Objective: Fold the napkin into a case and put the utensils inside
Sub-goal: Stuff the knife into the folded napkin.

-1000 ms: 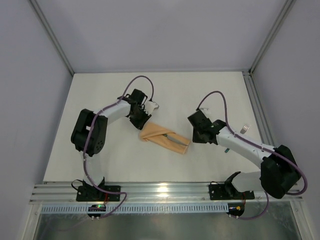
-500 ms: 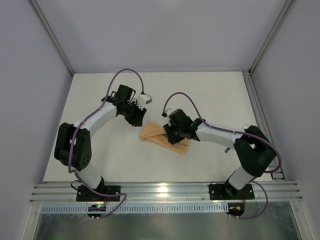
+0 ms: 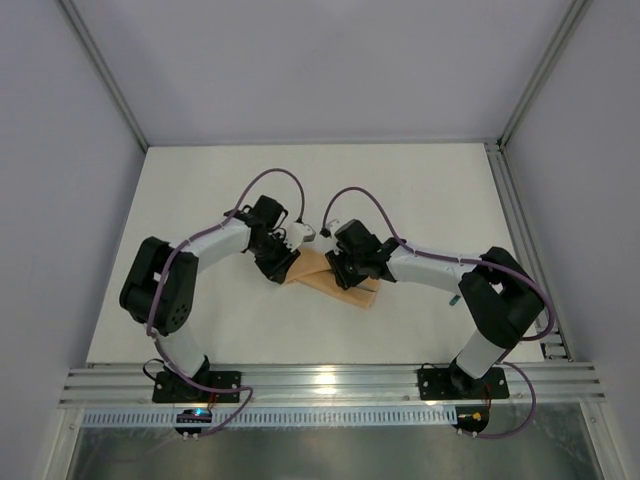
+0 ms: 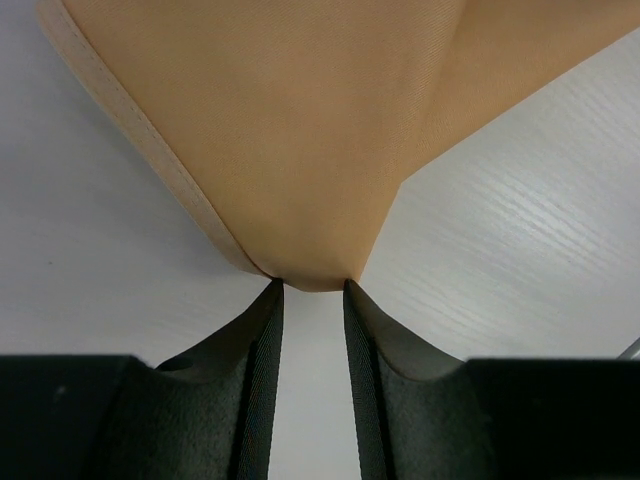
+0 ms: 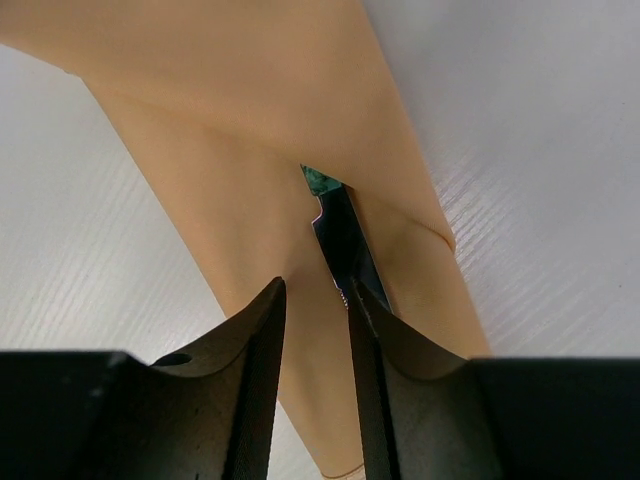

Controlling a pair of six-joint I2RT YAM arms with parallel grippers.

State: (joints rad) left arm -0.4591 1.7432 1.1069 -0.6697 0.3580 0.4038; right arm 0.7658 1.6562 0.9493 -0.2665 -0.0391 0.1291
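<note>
The peach-orange napkin (image 3: 325, 280) lies folded into a narrow case on the table; it also shows in the left wrist view (image 4: 300, 130) and the right wrist view (image 5: 250, 130). The knife (image 5: 340, 240) shows its dark blade and a bit of teal handle in the case's fold. My left gripper (image 3: 278, 264) (image 4: 312, 290) is at the case's left corner, jaws a narrow gap apart, tips touching the cloth corner. My right gripper (image 3: 348, 268) (image 5: 314, 290) hovers low over the case, jaws narrowly apart, empty, beside the blade. A teal bit, possibly the fork (image 3: 453, 297), shows by the right arm.
The white table (image 3: 420, 190) is bounded by grey walls and a metal frame post (image 3: 520, 200) along the right edge. The aluminium rail (image 3: 330, 380) with both arm bases runs along the near edge.
My right arm swung left from the table's right side to above the case. My left gripper lifted away, then came back down to the case's left corner.
</note>
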